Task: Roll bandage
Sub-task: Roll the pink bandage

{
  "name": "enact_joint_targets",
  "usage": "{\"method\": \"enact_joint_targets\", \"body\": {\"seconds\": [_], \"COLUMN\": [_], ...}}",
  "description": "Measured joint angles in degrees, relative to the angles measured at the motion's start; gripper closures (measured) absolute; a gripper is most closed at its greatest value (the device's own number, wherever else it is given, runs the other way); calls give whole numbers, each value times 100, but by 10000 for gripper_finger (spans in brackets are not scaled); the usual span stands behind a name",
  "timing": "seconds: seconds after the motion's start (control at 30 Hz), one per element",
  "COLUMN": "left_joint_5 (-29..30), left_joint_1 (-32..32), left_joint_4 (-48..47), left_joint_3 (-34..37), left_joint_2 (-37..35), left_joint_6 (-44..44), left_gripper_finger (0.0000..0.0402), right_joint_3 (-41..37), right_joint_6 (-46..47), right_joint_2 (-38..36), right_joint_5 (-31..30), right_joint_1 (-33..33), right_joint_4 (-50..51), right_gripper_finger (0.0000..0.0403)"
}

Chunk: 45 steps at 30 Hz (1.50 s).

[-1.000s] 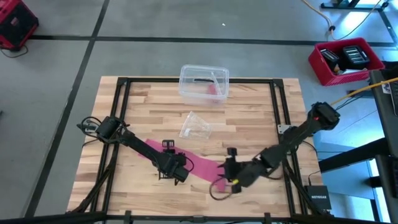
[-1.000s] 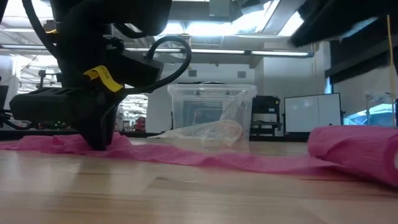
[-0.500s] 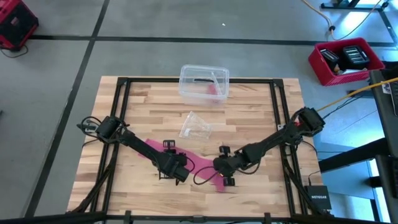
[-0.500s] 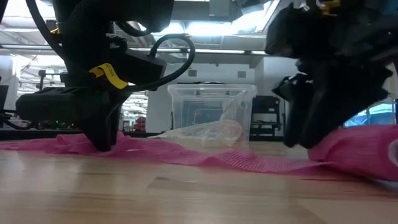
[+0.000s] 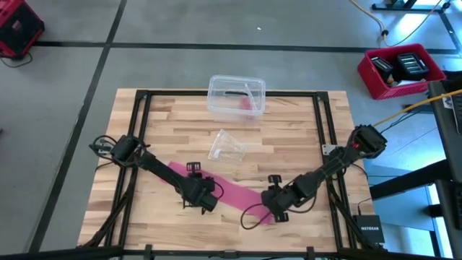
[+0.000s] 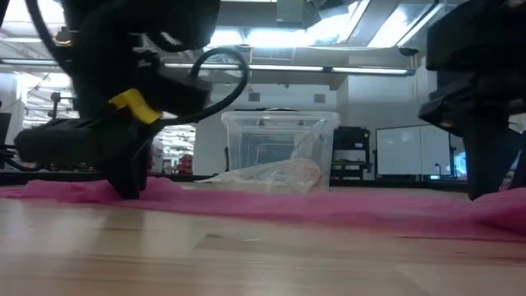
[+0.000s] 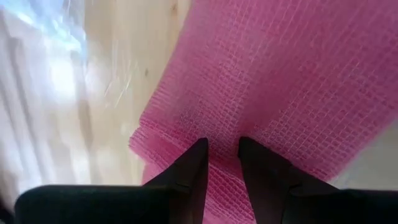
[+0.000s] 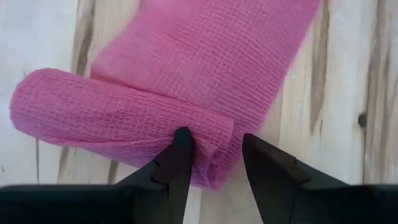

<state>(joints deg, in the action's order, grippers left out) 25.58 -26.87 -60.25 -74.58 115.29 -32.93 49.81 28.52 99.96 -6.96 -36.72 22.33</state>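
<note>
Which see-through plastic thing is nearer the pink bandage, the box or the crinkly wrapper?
The crinkly wrapper, lying mid-table just beyond the bandage. The clear box sits farther off, at the table's far edge.

Two dark jointed arms, looping black cables, yellow tag, tapered black claw fingers (image 8: 180, 163)

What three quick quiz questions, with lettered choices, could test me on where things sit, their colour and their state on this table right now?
1. Where is the clear plastic box?
A. at the table's far edge
B. between the two grippers
C. on the floor

2. What colour is the bandage?
A. white
B. pink
C. blue

3. How does the bandage's end at the right gripper look?
A. cut off
B. knotted
C. partly rolled

Answers: 1 A, the high view shows it at the far edge, beyond the small wrapper. 2 B, every view shows pink mesh. 3 C, the right wrist view shows a short roll at the fingertips.
</note>
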Motion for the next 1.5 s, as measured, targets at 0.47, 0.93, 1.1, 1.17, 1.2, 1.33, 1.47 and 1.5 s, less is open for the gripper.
{"method": "enact_joint_targets", "body": {"seconds": [0.47, 0.93, 1.1, 1.17, 1.2, 1.33, 1.47, 1.5], "left_joint_5": [-64, 336, 396, 387, 394, 407, 426, 428], "left_joint_1": [-578, -707, -623, -601, -601, -599, -597, -597], "left_joint_4": [-869, -103, 789, 732, 650, 354, 73, 133], "left_joint_3": [694, 6, -309, -467, -550, -953, -1357, -1442], "left_joint_2": [2, 9, 9, 9, 9, 9, 0, 0], "left_joint_6": [-572, -555, 240, 398, 476, 787, 1012, 1126], "left_gripper_finger": [314, 314, 314, 314, 314, 314, 314, 314], "right_joint_3": [-43, -48, -49, -49, -49, -49, -49, -49], "right_joint_6": [14, -27, -23, -23, -23, -21, -18, -21], "right_joint_2": [0, -4, -4, -4, -4, -4, -4, -4], "right_joint_5": [-245, -412, -443, -446, -450, -450, -450, -450], "right_joint_1": [-115, -121, -121, -121, -121, -121, -119, -119], "right_joint_4": [-88, -131, -134, -134, -134, -136, -138, -141], "right_gripper_finger": [251, 251, 251, 251, 251, 251, 251, 251]}}
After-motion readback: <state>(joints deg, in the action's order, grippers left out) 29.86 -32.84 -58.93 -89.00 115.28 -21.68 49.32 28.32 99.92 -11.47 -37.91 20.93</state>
